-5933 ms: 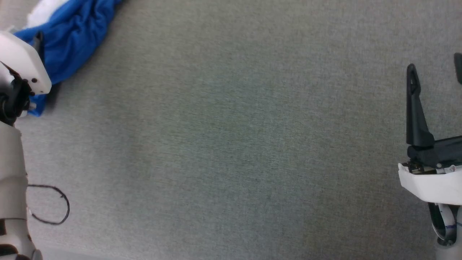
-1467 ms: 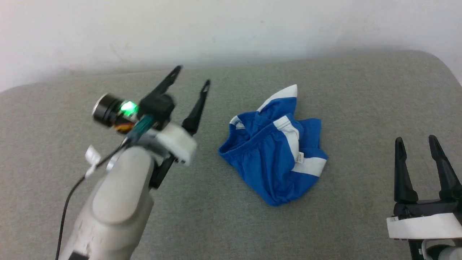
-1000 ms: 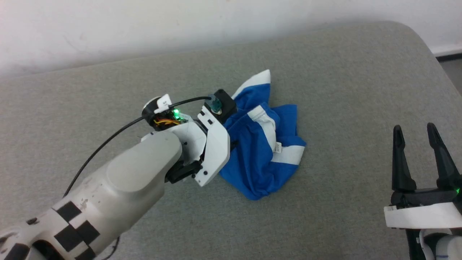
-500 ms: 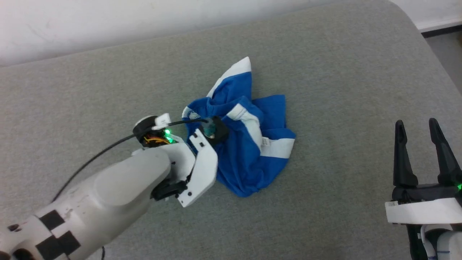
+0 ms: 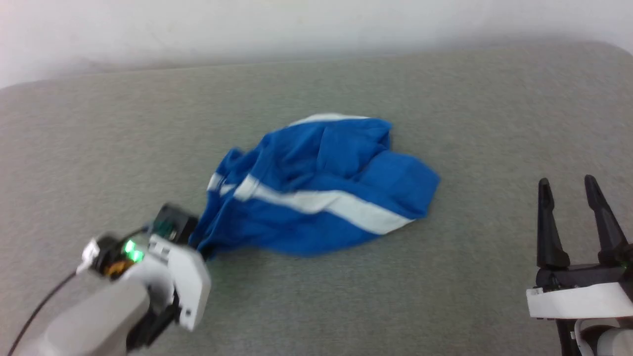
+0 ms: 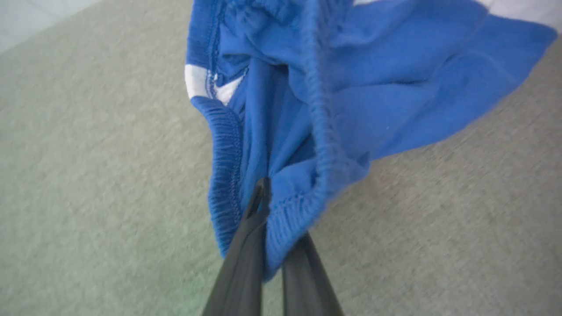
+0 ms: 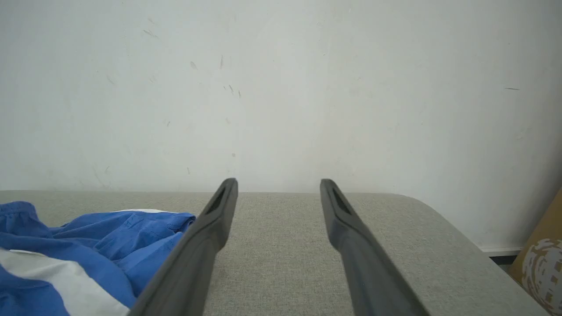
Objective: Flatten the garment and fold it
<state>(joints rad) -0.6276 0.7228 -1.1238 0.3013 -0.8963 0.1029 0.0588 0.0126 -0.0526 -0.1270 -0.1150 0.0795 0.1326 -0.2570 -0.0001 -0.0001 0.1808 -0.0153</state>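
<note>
Left hand (image 6: 273, 206) low left: clamped tight on gathered waistband edge of shorts (image 5: 346, 153). Right hand (image 5: 566, 182) low right: fingers spread wide, nothing in them, well apart from cloth. Shorts mid-table (image 5: 445, 296), crumpled, one end drawn toward left hand, white stripe slanting across blue. Pale wall (image 7: 281, 87) beyond table.

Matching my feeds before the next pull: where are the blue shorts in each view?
Head view: shorts centre, stretched toward lower left.
Left wrist view: shorts upper centre, waistband pinched in the shut left tool.
Right wrist view: shorts lower left corner.
Shared landmark: the white stripe.
</note>
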